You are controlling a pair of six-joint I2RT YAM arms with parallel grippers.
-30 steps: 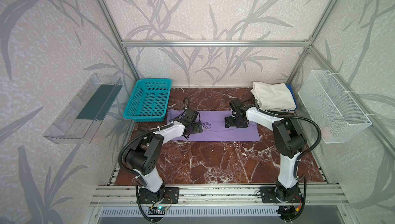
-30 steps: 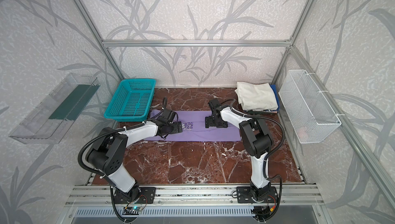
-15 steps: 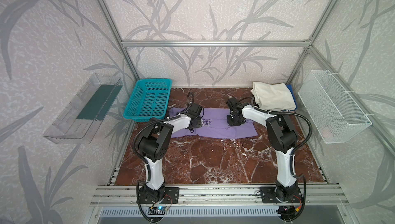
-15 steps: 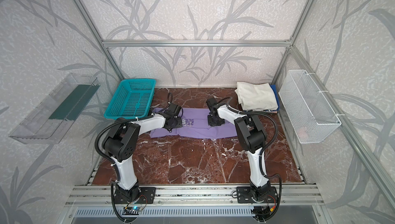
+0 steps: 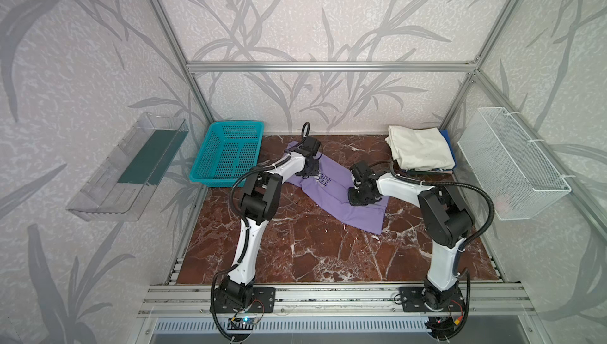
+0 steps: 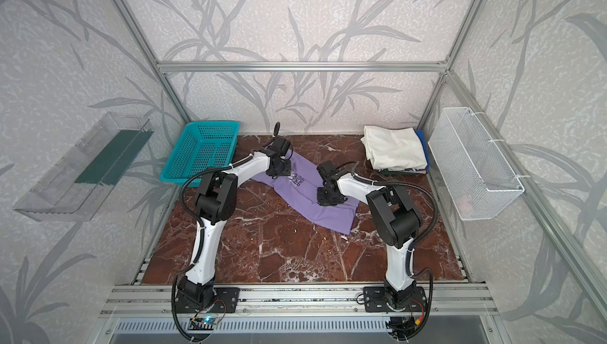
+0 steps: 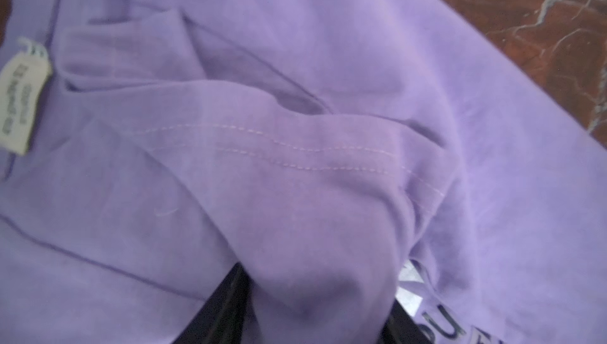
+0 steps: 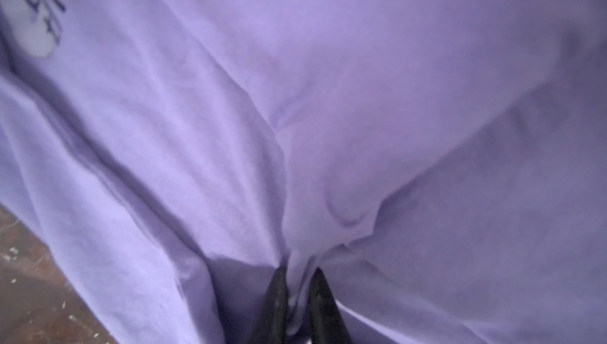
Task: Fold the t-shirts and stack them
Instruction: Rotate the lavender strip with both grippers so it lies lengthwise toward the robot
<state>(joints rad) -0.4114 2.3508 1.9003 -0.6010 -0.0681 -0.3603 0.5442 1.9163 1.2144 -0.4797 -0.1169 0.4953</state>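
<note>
The lavender t-shirt (image 5: 353, 216) lies slantwise on the marble table (image 5: 312, 253), from near the teal basket towards the front right; its dark chest lettering (image 5: 323, 180) faces up. My left gripper (image 5: 308, 171) is at its back end, shut on a thick bunch of the cloth (image 7: 315, 309). Towards the shirt's front end, my right gripper (image 5: 359, 198) pinches a thin fold between both fingers (image 8: 299, 293). A folded cream-white t-shirt (image 5: 420, 150) tops a stack at the back right, with a blue edge (image 5: 448, 139) and dark edges (image 5: 423, 171) beneath. In a top view the lavender shirt (image 6: 328, 217) shows the same.
The teal lattice basket (image 5: 226, 155) stands at the back left, close to the left arm. A white wire basket (image 5: 512, 165) hangs on the right wall and a clear tray (image 5: 131, 165) on the left wall. Aluminium frame posts ring the table.
Both grippers have closed on the lavender shirt. It lay as a flat strip across the table; now it runs slantwise, the left end drawn back, the right end drawn forward.
</note>
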